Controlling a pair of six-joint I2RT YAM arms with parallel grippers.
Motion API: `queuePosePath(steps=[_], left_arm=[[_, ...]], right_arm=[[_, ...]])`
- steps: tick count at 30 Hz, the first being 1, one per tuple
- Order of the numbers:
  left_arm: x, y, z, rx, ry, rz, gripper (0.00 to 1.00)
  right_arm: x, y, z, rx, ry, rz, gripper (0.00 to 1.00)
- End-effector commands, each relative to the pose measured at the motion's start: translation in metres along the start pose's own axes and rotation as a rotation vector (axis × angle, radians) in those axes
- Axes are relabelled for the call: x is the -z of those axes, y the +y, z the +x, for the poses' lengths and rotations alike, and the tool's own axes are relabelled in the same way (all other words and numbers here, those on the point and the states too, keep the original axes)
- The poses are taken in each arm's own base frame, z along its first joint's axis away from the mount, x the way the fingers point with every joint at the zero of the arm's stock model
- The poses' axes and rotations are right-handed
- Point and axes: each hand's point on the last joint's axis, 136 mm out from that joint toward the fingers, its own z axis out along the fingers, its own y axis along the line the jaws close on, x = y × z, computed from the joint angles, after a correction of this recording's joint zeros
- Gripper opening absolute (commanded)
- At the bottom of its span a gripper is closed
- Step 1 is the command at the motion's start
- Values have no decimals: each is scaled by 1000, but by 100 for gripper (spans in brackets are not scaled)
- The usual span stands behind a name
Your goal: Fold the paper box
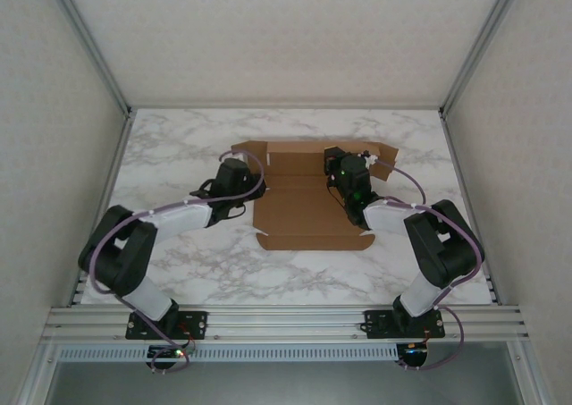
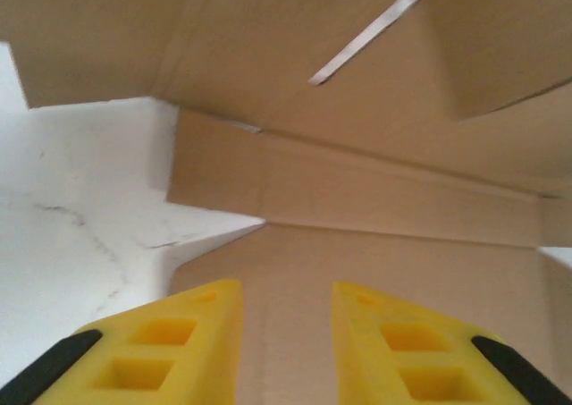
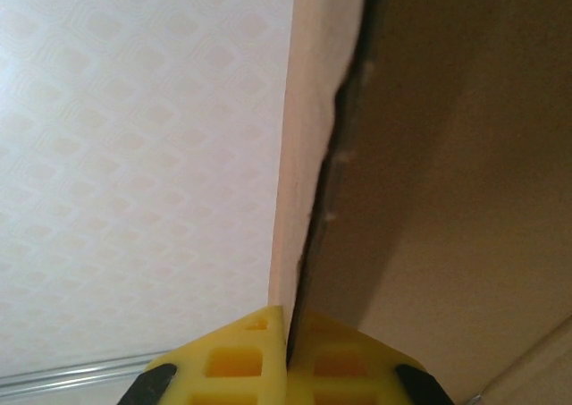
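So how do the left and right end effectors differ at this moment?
The left end effector has its fingers apart with nothing between them; the right end effector is shut on an edge of the paper box. The left one sits at the box's left side, the right one near the middle of its rear wall. Both have yellow fingers.

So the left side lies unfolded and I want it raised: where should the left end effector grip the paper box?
Likely the rear-left flap of the paper box, approached from the left: its free edge juts out sideways, so it can be straddled.
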Motion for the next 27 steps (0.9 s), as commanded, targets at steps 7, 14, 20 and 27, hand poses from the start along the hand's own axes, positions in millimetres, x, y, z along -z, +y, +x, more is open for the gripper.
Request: queuePosePath(steps=[7, 14, 20, 27], left_arm=[[-44, 5, -27, -48, -96, -56, 44], [-63, 31, -29, -44, -78, -160, 47], [-68, 44, -18, -24, -35, -179, 49], [-86, 23, 6, 0, 81, -47, 49]], right_arm=[[0, -30, 8, 43, 42, 96, 0], [0, -28, 9, 45, 50, 100, 0], [-2, -30, 10, 43, 52, 105, 0], [-5, -32, 13, 31, 64, 104, 0]])
